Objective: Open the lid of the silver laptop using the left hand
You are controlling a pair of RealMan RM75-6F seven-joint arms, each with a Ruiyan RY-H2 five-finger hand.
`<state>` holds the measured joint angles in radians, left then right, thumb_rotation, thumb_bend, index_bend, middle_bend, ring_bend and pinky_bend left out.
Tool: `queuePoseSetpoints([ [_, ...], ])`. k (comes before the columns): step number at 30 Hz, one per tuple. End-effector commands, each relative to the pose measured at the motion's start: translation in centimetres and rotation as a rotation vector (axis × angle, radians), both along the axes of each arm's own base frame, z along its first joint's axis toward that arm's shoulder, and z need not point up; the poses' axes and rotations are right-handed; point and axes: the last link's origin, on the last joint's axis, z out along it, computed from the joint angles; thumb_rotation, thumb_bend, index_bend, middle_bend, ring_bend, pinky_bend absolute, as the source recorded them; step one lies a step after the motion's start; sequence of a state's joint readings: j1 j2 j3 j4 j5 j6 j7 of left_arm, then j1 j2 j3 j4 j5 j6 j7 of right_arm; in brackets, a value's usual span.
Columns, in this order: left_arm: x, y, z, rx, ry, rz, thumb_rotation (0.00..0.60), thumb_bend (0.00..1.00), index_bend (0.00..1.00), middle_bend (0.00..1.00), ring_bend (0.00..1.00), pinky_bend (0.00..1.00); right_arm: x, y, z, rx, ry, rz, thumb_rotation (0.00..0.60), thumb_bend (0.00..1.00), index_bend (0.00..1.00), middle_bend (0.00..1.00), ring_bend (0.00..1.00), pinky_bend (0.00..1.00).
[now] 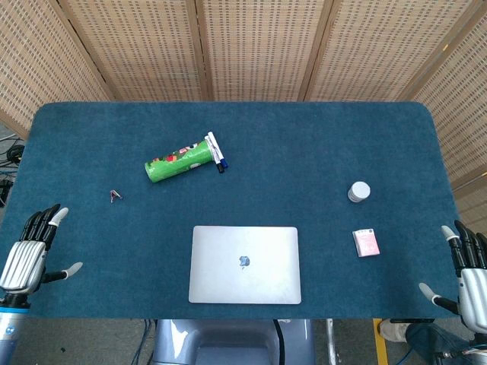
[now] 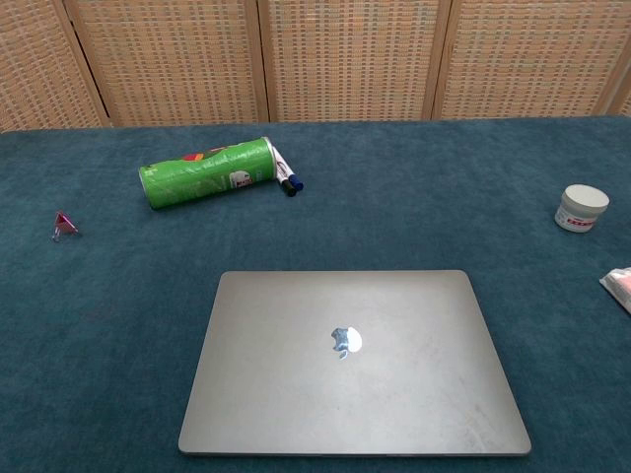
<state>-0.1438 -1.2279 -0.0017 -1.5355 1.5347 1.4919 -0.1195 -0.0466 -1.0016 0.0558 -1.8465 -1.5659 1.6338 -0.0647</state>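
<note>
The silver laptop (image 1: 244,264) (image 2: 352,363) lies flat with its lid down at the near middle of the blue table, logo facing up. My left hand (image 1: 32,250) hovers at the table's near left edge, fingers spread, holding nothing, far left of the laptop. At the near right edge my right hand (image 1: 466,272) is likewise spread and empty. Neither hand appears in the chest view.
A green chip can (image 1: 179,161) (image 2: 205,172) lies on its side behind the laptop, with marker pens (image 1: 218,153) (image 2: 285,176) at its lid end. A small red clip (image 1: 116,195) (image 2: 64,226) sits at left. A white jar (image 1: 359,191) (image 2: 581,208) and a pink box (image 1: 366,242) (image 2: 619,286) sit at right.
</note>
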Motion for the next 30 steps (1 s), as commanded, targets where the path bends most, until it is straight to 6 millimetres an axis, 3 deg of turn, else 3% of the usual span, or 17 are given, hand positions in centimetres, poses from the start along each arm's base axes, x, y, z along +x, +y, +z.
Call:
queuePoseSetpoints([
  [1, 0.0, 0.0, 0.1, 0.003, -0.001, -0.004, 0.600, 0.00, 0.00, 0.00, 0.00, 0.00, 0.0, 0.0, 0.0, -0.001, 0.001, -0.002, 0.600, 0.00, 0.00, 0.00, 0.00, 0.00],
  [12, 1.5, -0.4, -0.4, -0.043, -0.019, -0.067, 0.600, 0.00, 0.00, 0.00, 0.00, 0.00, -0.1, 0.2, 0.3, -0.005, -0.013, 0.000, 0.600, 0.00, 0.00, 0.00, 0.00, 0.00],
  [18, 6.5, -0.4, -3.8, -0.201, 0.106, -0.351, 0.600, 0.00, 0.00, 0.00, 0.00, 0.00, 0.0, 0.0, 0.1, 0.007, -0.013, 0.003, 0.600, 0.00, 0.00, 0.00, 0.00, 0.00],
  [22, 10.3, -0.9, -7.6, -0.300, 0.124, -0.603, 0.600, 0.00, 0.00, 0.00, 0.00, 0.00, -0.1, 0.0, 0.3, 0.000, -0.025, 0.000, 0.600, 0.00, 0.00, 0.00, 0.00, 0.00],
  [30, 16.0, 0.6, -13.9, -0.379, 0.199, -0.850, 0.600, 0.00, 0.00, 0.00, 0.00, 0.00, -0.3, 0.0, 0.6, 0.002, -0.045, 0.000, 0.600, 0.00, 0.00, 0.00, 0.00, 0.00],
])
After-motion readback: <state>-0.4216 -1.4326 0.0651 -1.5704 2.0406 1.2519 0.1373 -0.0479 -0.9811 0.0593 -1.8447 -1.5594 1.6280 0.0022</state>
